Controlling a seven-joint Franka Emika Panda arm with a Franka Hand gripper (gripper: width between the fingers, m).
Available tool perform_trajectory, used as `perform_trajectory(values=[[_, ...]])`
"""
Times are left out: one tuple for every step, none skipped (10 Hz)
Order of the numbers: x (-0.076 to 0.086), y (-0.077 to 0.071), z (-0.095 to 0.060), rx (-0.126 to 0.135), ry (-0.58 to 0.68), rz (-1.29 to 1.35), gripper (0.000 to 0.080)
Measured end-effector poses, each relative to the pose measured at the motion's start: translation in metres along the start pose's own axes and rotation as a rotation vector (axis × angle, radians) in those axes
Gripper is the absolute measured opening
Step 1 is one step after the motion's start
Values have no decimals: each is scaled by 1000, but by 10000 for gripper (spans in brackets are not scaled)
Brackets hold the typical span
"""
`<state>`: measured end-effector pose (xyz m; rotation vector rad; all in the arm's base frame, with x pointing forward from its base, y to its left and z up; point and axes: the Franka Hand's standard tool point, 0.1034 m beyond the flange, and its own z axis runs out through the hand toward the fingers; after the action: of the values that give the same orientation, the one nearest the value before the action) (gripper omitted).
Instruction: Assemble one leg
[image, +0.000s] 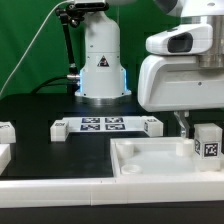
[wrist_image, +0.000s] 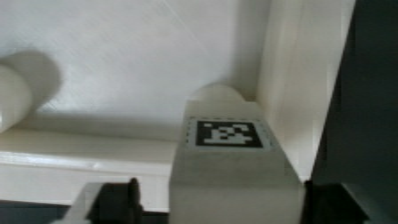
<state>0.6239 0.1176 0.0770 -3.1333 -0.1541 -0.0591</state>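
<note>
The gripper (image: 198, 128) hangs at the exterior view's right, over the near right corner of the large white tray-like tabletop piece (image: 150, 160). Between its fingers sits the leg (image: 207, 141), a small white post standing upright with its black-and-white tag facing the camera. In the wrist view the leg (wrist_image: 228, 150) runs out from between the dark finger pads (wrist_image: 112, 203), its tag plainly visible, and its far end sits close to the inner corner where the tabletop's raised wall (wrist_image: 294, 70) meets the floor. So the gripper is still fairly wide open, closing on the leg.

The step in hand looks like the gripping of the leg for the corner socket of the tabletop. Whether the leg's end already touches the socket cannot be told from either view. A rounded white boss (wrist_image: 22, 90) shows to one side in the wrist view.

The next move likely calls for keeping the leg upright, lining its end squarely on the corner socket, then pressing or turning it home without skewing the tabletop. The marker board (image: 105, 126) lies well apart, near the robot base (image: 100, 60).
</note>
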Motion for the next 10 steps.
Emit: perform_trajectory(values=[[0, 0, 0, 0, 0, 0, 348], [0, 0, 0, 1, 0, 9, 291], [0, 0, 0, 1, 0, 43, 291], [0, 1, 0, 2, 0, 49, 291], [0, 1, 0, 7, 0, 140, 291], [0, 1, 1, 15, 1, 269, 291], [0, 2, 1, 22, -1, 374, 291], [-1, 5, 1, 25, -5, 436, 291], [-1, 7, 1, 25, -6, 495, 292], [-2, 10, 1, 21, -7, 581, 295]])
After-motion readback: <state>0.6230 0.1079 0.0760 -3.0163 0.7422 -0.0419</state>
